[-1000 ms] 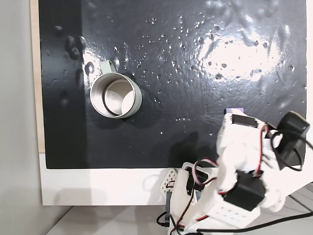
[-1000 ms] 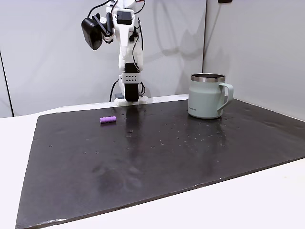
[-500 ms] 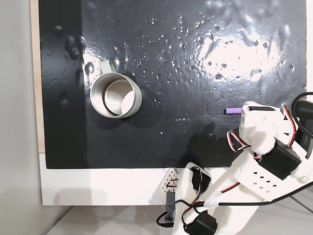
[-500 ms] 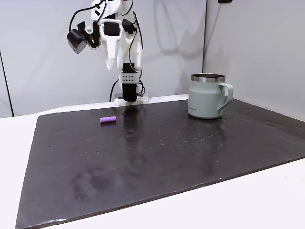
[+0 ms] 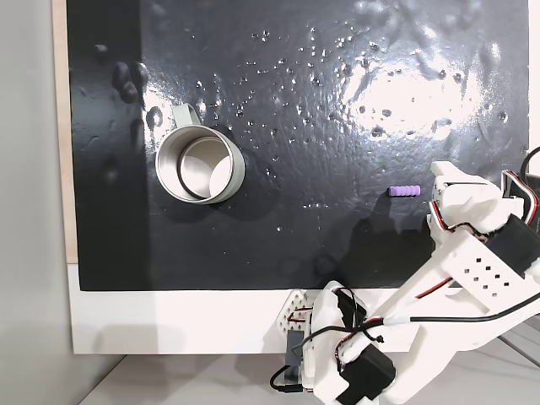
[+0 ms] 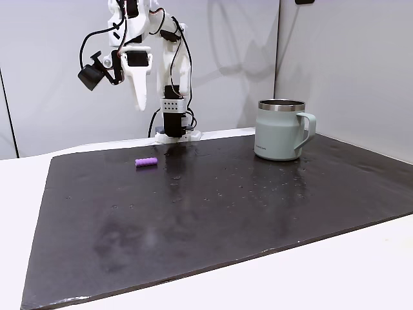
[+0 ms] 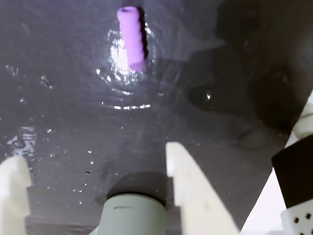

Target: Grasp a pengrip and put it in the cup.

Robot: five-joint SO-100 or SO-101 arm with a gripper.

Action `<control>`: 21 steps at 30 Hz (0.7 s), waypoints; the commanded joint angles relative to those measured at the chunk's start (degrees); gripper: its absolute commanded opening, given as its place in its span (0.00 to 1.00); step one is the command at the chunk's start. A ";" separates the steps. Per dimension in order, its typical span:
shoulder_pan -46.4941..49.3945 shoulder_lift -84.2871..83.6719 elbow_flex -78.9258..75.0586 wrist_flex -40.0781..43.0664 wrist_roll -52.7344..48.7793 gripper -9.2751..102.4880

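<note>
Here the pengrip [image 5: 402, 191] is lying on its side on the black mat [image 5: 295, 110], alone and untouched, just left of the arm's white head in a fixed view; in another fixed view the pengrip [image 6: 146, 162] is resting near the mat's [image 6: 213, 219] far left part, in front of the arm's base [image 6: 175, 132]; in the wrist view the pengrip [image 7: 131, 38] is showing near the top, lengthwise, with a bright glare on the wet-looking mat [image 7: 63, 107] beside it

The gripper [image 7: 93, 183] is hanging above the mat with its jaws spread wide, nothing between them; in the wrist view its two pale fingers [image 7: 188, 188] are framing the cup's [image 7: 131, 218] base at the bottom edge; in a fixed view the gripper [image 6: 139, 97] is pointing downward, well above the pengrip and a little to its left

The cup [image 5: 201, 164] is standing upright on the mat, well apart from the pengrip, its shiny inside open to the camera and its handle toward the upper left in a fixed view; in another fixed view the cup [image 6: 281, 130] is sitting at the right with its handle to the right; the mat is lying on a white counter [image 5: 169, 321]
</note>
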 commanded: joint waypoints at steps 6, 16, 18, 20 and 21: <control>0.18 -2.46 3.78 -6.33 -1.49 0.33; 0.70 -8.88 9.14 -13.62 -2.29 0.32; 0.62 -10.72 9.14 -14.24 -2.11 0.32; 0.53 -12.39 9.14 -14.94 -1.85 0.31; 0.53 -13.10 9.14 -15.29 -1.85 0.31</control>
